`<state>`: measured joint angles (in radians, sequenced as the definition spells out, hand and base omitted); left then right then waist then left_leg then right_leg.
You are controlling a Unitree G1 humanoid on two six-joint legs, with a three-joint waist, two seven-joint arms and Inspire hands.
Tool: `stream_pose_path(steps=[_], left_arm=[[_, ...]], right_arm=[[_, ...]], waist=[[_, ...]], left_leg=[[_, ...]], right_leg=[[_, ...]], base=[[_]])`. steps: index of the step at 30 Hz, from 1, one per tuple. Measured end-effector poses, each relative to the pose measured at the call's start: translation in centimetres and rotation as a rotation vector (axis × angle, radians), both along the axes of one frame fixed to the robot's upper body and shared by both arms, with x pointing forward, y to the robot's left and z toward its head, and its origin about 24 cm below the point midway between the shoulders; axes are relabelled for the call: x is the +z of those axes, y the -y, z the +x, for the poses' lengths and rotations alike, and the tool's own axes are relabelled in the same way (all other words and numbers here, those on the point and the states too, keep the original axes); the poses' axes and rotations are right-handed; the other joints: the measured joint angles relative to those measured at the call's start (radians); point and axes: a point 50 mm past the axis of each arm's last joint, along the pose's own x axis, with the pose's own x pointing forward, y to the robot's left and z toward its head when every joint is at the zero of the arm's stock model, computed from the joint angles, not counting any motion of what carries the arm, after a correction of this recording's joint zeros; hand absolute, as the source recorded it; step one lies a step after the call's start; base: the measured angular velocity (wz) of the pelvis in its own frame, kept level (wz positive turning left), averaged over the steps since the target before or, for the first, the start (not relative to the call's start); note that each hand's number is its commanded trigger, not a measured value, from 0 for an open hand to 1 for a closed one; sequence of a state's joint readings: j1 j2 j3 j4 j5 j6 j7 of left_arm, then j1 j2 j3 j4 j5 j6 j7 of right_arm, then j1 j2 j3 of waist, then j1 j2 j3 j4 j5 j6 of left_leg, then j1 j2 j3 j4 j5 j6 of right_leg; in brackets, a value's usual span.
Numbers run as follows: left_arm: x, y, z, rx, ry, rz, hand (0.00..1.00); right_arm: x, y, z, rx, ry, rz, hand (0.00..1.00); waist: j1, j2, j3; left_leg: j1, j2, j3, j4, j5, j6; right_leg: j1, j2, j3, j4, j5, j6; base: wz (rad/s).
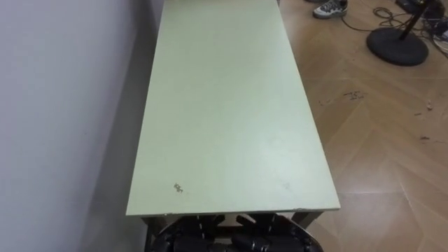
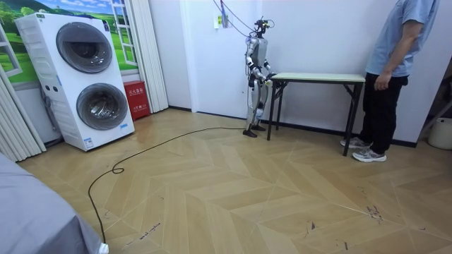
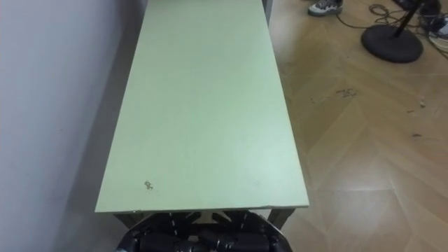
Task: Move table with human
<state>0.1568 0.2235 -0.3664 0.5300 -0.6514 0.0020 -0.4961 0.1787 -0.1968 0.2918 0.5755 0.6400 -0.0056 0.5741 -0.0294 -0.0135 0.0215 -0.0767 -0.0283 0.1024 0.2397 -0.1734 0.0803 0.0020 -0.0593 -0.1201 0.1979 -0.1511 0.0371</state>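
Where the head camera looks down, the table (image 1: pixel 224 105) runs lengthwise from 6 o'clock to 12 o'clock, its pale green top bare apart from 1 small dark mark near the close edge. A white wall (image 1: pixel 63 105) lies along it at 9 o'clock and wood floor (image 1: pixel 378 154) at 3 o'clock. The left hand (image 1: pixel 183 234) and right hand (image 1: pixel 281 229) show as dark shapes tucked just under the near short edge at 6 o'clock. The tabletop covers them, so I cannot tell whether they clasp it. In the room view the robot stands at the table's end on the room view's left, arms bent forward to that edge. A person (image 2: pixel 392 70) stands at the far end, arms down, hands off the table, all 4 table legs on the floor. A shoe (image 1: pixel 330 8) shows at 1 o'clock and a round black stand base (image 1: pixel 397 46) at 2 o'clock.
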Motion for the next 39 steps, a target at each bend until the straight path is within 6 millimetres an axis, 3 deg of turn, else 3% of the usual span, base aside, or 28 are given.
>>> stream_pose_path(steps=[15,20,26,31,39], left_arm=[[-1.9,-1.5,-1.6,0.035,-0.117,0.069,0.0],[-4.0,-3.3,-3.7,0.136,-0.246,0.231,0.0],[-5.6,-5.2,-6.2,0.306,-0.379,0.376,0.0],[-6.3,-6.0,-8.6,0.361,-0.45,0.483,0.0],[-6.7,-6.4,-10.0,0.361,-0.49,0.628,0.0]], right_arm=[[-1.6,1.3,-1.4,0.026,-0.095,-0.099,0.0],[-4.0,3.3,-4.3,-0.035,-0.28,-0.274,0.0],[-5.4,5.0,-6.7,-0.179,-0.421,-0.402,0.0],[-6.1,4.9,-8.3,-0.265,-0.497,-0.446,0.0],[-6.6,5.3,-9.4,-0.305,-0.573,-0.513,0.0]], waist=[[0.01,-0.009,-0.0062],[0.011,-0.01,-0.0108],[0.013,-0.01,-0.0138],[0.011,-0.005,-0.0155],[0.01,-0.005,-0.0131]], left_leg=[[0.038,0.0,0.004,-0.011,-0.003,-0.001],[0.052,0.0,0.004,-0.025,-0.003,-0.002],[0.057,0.0,0.004,-0.027,-0.001,-0.003],[0.088,0.0,0.004,-0.043,-0.003,-0.004],[0.09,-0.002,0.0,-0.043,-0.002,-0.004]], right_leg=[[0.033,0.001,-0.002,-0.014,0.0,0.0],[0.044,-0.001,-0.023,-0.012,0.0,0.0],[0.043,-0.001,-0.028,-0.013,0.0,0.0],[0.07,-0.001,-0.044,-0.015,0.0,0.0],[0.082,-0.002,-0.047,-0.031,0.0,0.0]], base=[[-0.01],[-0.02],[0.0],[0.0],[0.02]])
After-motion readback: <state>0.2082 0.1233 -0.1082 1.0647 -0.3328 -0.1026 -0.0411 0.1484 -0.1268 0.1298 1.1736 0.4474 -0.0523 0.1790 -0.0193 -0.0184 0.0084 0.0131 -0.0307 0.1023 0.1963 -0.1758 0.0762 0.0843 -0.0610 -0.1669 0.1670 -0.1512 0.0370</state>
